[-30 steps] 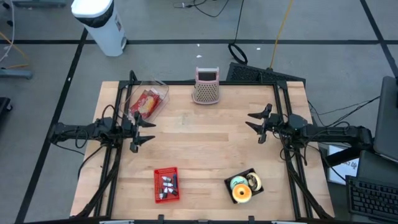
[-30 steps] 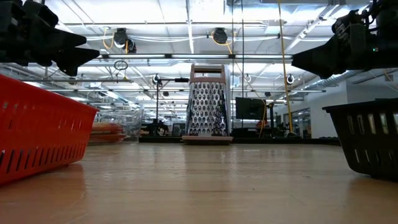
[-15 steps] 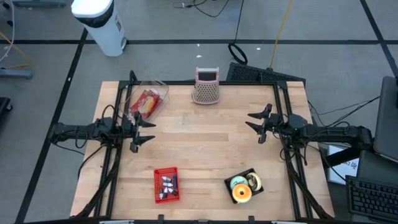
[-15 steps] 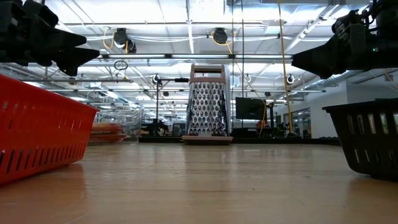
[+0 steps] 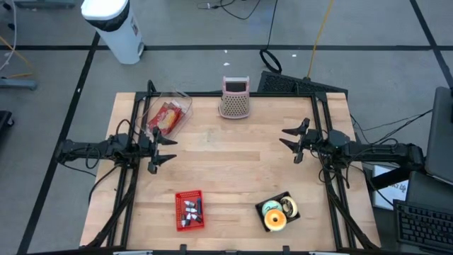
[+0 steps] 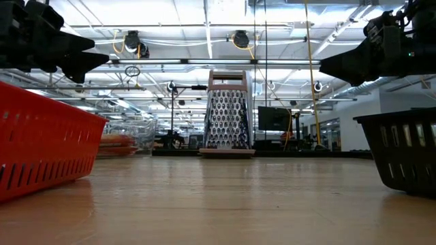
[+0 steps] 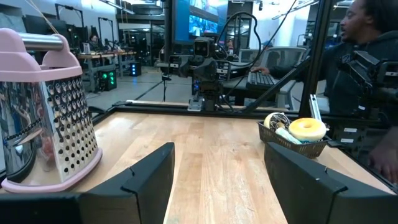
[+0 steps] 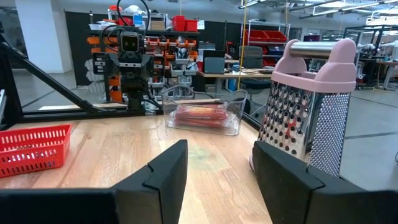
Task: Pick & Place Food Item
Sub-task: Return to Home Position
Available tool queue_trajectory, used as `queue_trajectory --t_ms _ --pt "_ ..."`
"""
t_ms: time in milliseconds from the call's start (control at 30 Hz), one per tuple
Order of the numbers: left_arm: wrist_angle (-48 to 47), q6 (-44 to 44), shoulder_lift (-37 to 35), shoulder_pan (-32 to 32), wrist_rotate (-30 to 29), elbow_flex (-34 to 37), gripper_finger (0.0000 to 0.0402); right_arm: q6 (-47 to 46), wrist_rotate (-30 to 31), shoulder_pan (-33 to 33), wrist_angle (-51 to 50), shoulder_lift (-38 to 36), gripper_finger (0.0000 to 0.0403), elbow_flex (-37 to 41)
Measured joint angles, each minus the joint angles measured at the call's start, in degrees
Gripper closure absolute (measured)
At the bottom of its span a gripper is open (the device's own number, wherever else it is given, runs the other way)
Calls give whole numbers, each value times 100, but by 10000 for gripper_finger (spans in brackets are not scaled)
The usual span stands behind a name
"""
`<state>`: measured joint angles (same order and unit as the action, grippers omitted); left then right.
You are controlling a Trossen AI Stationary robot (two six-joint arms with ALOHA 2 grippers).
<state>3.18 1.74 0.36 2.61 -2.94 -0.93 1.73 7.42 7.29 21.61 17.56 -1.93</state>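
Note:
A clear plastic container point(image 5: 168, 117) holding a red food item point(image 8: 200, 114) rests on its base at the table's far left. A black basket point(image 5: 277, 211) with a yellow donut point(image 7: 307, 128) and another round item stands near the front right. My left gripper point(image 5: 168, 149) hovers level over the table's left edge, open, with nothing between its fingers point(image 7: 149, 180). My right gripper point(image 5: 287, 139) hovers level over the right edge, also open and holding nothing point(image 8: 217, 177). In the low view both grippers hang high above the tabletop, the left point(image 6: 68, 58) and the right point(image 6: 354, 64).
A pink-handled metal grater point(image 5: 234, 98) stands upright at the far middle edge. A red basket point(image 5: 190, 210) with small items sits near the front left. Bare wooden tabletop point(image 5: 226, 159) lies between the grippers. A person point(image 7: 367, 56) sits beyond the table's right side.

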Motion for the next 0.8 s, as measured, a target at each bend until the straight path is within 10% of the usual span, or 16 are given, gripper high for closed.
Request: queue_trajectory --t_ms 800 --pt "0 -1 0 -1 2 0 151 0 0 1 -2 0 230 0"
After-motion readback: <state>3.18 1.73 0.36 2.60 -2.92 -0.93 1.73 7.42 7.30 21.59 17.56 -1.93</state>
